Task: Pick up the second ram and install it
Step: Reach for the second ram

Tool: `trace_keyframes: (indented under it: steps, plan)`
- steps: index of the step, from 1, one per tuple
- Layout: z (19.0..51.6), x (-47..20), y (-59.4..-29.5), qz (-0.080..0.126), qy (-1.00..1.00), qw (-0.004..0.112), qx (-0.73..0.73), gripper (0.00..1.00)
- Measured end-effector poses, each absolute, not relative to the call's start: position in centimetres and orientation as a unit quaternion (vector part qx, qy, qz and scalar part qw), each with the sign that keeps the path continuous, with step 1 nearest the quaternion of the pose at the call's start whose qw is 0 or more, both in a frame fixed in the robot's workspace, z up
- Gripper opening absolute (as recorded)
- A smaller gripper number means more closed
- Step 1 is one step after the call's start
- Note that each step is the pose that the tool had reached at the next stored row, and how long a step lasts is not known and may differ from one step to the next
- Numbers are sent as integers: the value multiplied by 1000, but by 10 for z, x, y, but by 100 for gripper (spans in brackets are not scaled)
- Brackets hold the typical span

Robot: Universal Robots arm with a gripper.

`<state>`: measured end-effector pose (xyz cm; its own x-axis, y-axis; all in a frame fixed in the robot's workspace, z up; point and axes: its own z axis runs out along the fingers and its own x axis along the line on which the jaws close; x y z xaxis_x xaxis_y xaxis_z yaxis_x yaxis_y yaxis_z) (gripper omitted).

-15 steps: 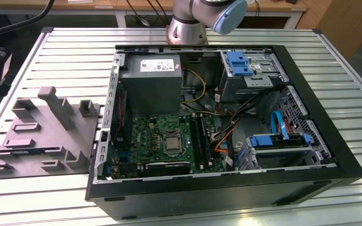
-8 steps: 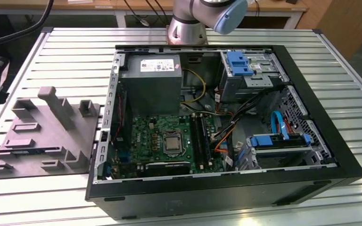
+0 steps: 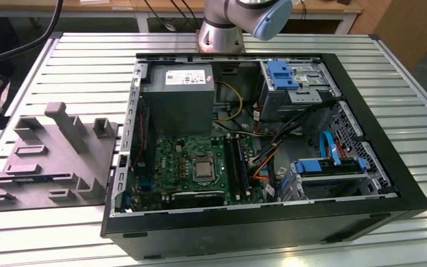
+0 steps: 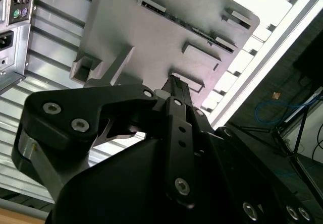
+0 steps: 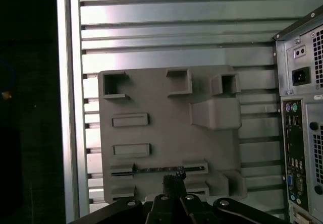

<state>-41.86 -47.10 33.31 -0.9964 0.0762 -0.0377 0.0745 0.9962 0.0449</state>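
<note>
Over grey tray (image 5: 151, 95) beside computer case (image 5: 302, 113), closed empty end effector (image 5: 173, 177) near second ram (image 5: 151, 170)

Soft, even overhead light fills the exterior view. The slatted counter (image 3: 391, 72) shows a pale sheen along its ribs, while the open computer case (image 3: 236, 233) stays dim inside, darkest beside the power-supply box (image 3: 178, 100). The grey tray (image 3: 50, 161) casts short, soft shadows from its blocks. In the first wrist view a white glare band washes out several counter slats beyond the tray, and the area past the counter's rail falls nearly black. In the second wrist view the gripper (image 4: 174, 85) is a dark, close mass with small glints, and glare burns out the counter's edge.
</note>
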Motion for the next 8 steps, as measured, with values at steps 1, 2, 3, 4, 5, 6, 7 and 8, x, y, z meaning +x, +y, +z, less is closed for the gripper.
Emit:
trace_keyframes:
  steps: [1, 2, 3, 4, 5, 6, 7, 8]
  plan:
    - [332, -419, -472, 22, 999, 20, 38, 10]
    - [331, -419, -473, 22, 999, 20, 38, 10]
    - [330, -419, -474, 22, 999, 20, 38, 10]
    - [329, -420, -474, 22, 999, 20, 38, 10]
    - [328, -420, -475, 22, 999, 20, 38, 10]
    - [328, -420, -475, 22, 999, 20, 38, 10]
    - [328, -420, -475, 22, 999, 20, 38, 10]
    - [327, -421, -475, 22, 999, 20, 38, 10]
